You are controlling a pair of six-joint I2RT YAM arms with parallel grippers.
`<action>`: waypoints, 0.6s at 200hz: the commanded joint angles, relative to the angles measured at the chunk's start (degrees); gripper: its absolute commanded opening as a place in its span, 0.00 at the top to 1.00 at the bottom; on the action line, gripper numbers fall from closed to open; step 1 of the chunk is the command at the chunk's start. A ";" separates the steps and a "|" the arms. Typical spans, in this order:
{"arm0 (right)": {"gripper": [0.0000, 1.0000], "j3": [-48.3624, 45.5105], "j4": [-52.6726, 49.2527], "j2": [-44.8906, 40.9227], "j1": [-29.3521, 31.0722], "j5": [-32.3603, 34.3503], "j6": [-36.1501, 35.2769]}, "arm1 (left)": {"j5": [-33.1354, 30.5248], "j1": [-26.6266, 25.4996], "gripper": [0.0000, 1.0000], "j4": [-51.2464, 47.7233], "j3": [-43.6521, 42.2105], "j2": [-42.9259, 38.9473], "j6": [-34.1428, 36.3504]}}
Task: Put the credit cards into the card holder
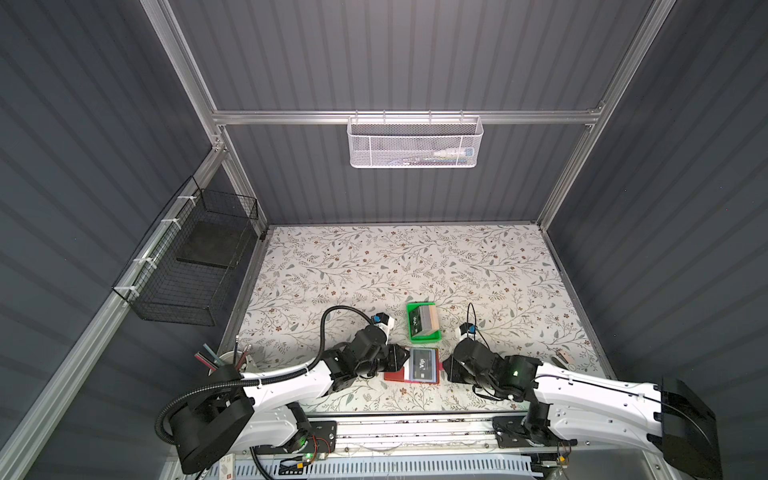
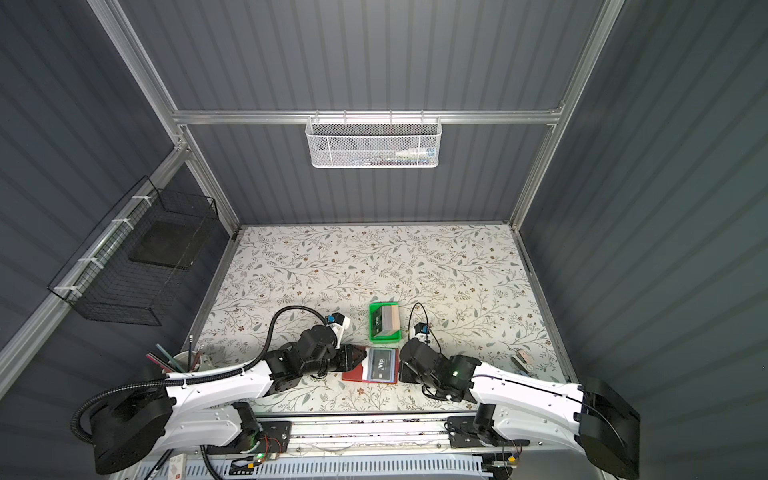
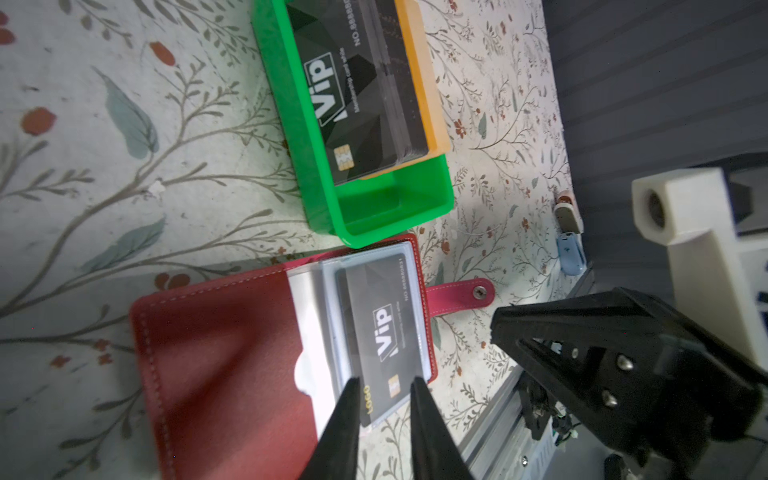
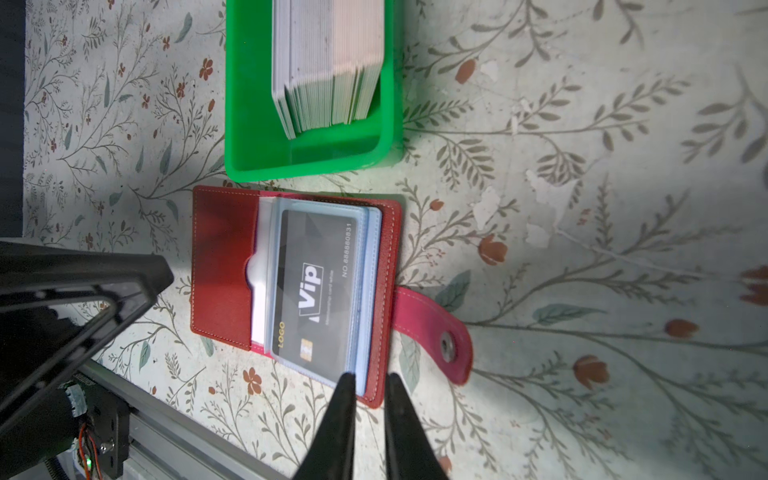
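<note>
The red card holder (image 1: 398,376) (image 2: 353,375) lies open on the floral table near the front edge. A black "Vip" credit card (image 3: 378,328) (image 4: 316,286) sits in its top clear sleeve. The snap tab (image 4: 432,328) sticks out flat on the table. More credit cards (image 1: 424,320) (image 4: 328,62) stand stacked in a green tray (image 3: 386,224) just behind the holder. My left gripper (image 3: 385,382) hovers at the holder's left side, jaws a narrow gap apart over the card's end. My right gripper (image 4: 370,376) is at the holder's right corner, jaws slightly apart, clamping nothing.
A cup of pencils (image 1: 232,361) stands at the front left. A small metal clip-like item (image 1: 563,357) lies at the front right. An aluminium rail (image 1: 415,428) runs along the table's front. A black wire basket (image 1: 195,266) hangs on the left wall.
</note>
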 commanded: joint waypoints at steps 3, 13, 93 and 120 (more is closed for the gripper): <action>0.83 1.78 -0.16 0.65 0.18 0.80 0.97 | -2.16 -0.35 0.77 -4.18 2.76 0.73 3.53; 0.84 1.57 0.60 0.40 0.13 0.91 0.65 | -1.24 -0.35 0.77 -3.33 2.40 1.04 3.34; 0.81 0.68 5.84 0.05 -0.23 -2.29 -7.50 | -4.76 -1.62 0.78 -0.40 -2.88 -0.14 -2.11; 0.81 2.77 4.85 3.67 -0.52 -4.66 -9.94 | -6.26 -2.44 0.78 -1.80 -2.26 -0.76 -3.11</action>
